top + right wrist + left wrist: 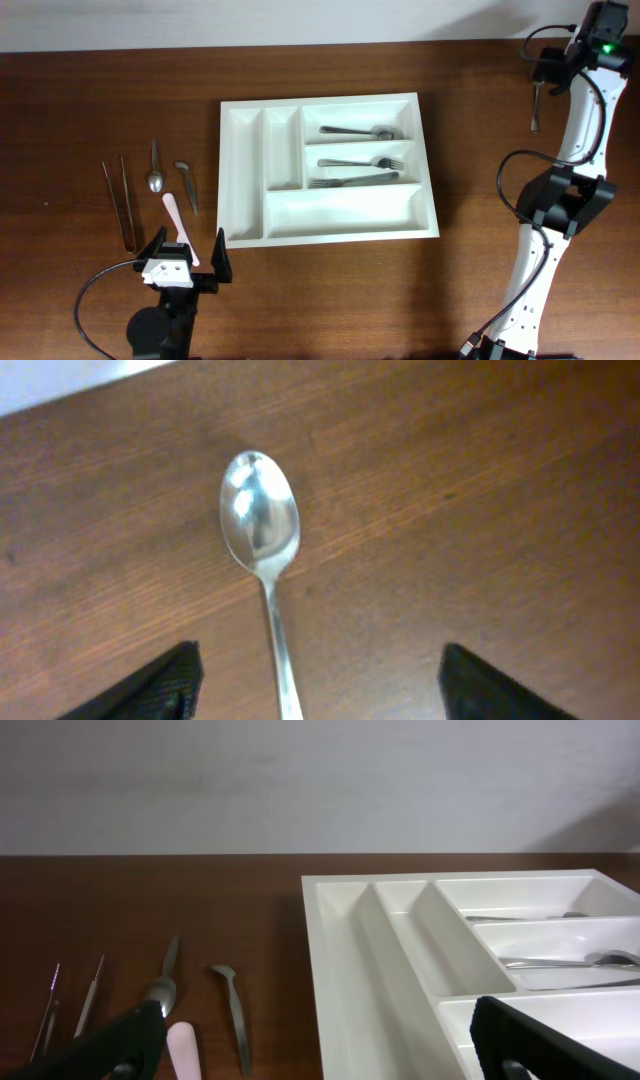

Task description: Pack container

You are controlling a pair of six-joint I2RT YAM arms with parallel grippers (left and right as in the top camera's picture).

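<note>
The white container (340, 212) sits mid-frame in the overhead view, its long axis running left to right. 3 metal utensils (360, 162) lie lengthwise in its 2 upper-right compartments. The left gripper (188, 245) has its fingers spread wide. The right gripper (320, 685) has its fingers apart, either side of a spoon (258, 510).

I'm seeing the container (340, 212), a large white rectangular plastic tray, flat on the table near the middle, slightly skewed, two narrow upright compartments at its left, three wide horizontal ones beside them, metal cutlery (350, 131) in the upper two
</note>
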